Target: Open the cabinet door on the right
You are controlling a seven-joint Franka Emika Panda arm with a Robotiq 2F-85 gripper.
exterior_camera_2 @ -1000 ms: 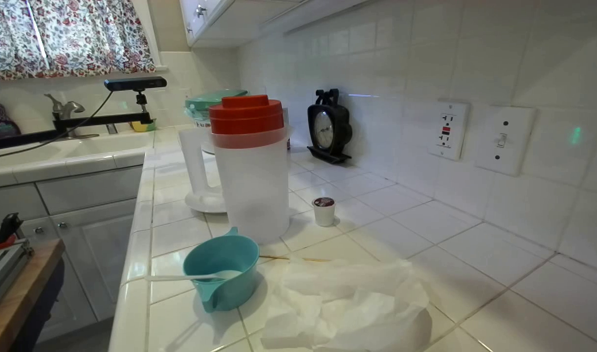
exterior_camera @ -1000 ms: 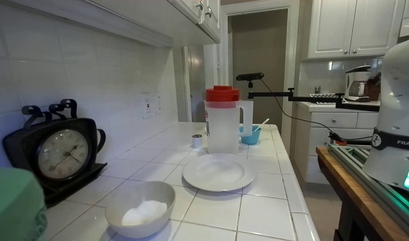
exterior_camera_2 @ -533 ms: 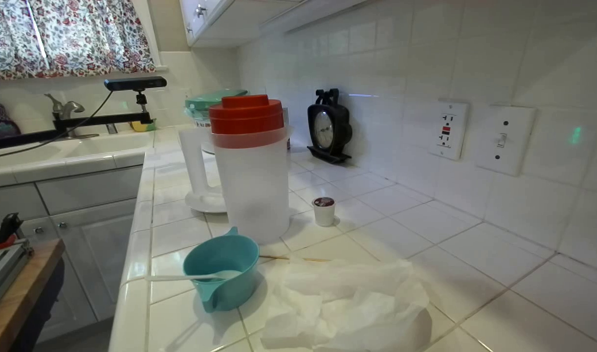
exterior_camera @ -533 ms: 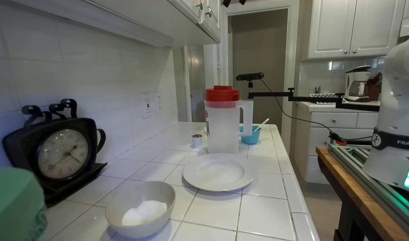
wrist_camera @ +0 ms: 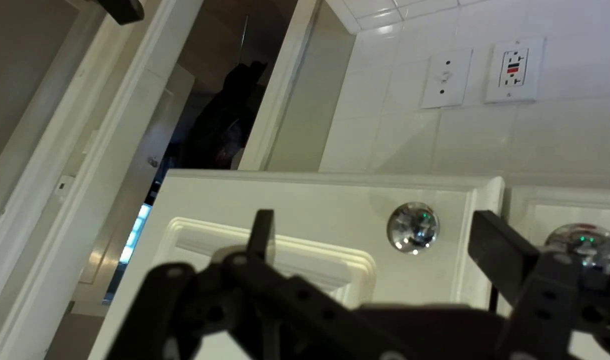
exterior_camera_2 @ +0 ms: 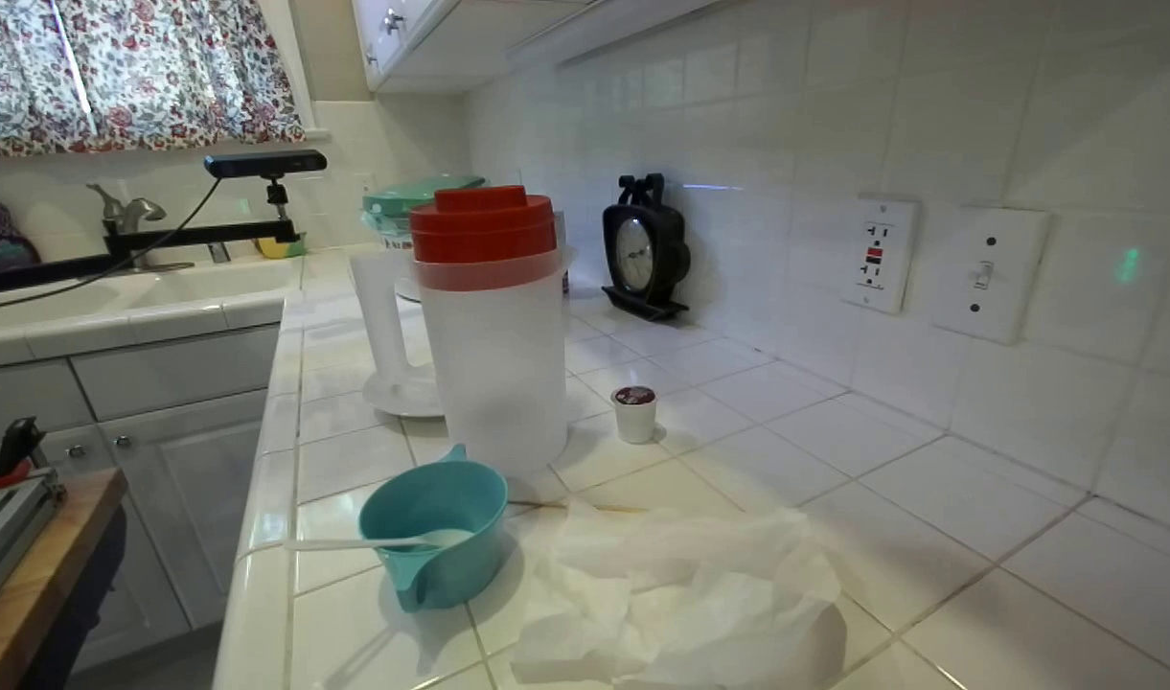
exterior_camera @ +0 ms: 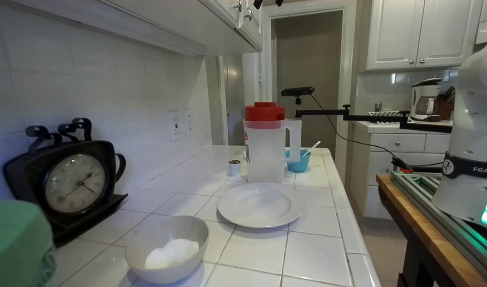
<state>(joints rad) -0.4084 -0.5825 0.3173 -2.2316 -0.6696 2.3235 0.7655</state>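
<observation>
The white raised-panel cabinet door fills the middle of the wrist view, which stands upside down. Its round metal knob sits near its corner. The door looks shut, beside a neighbouring door with its own knob. In an exterior view the door and its knob show at the top, seen steeply from below. My gripper is open, its black fingers on either side of the knob in the picture, with nothing between them. Contact cannot be told. Its fingertips just enter an exterior view at the top edge.
Below the cabinet, the tiled counter holds a red-lidded pitcher, a white plate, a bowl, a black clock and a teal cup. A camera on a black arm reaches over the counter's front edge.
My fingertips came into an exterior view at its top edge, then moved left there toward the cabinet door. The door and the things on the counter have not moved.
</observation>
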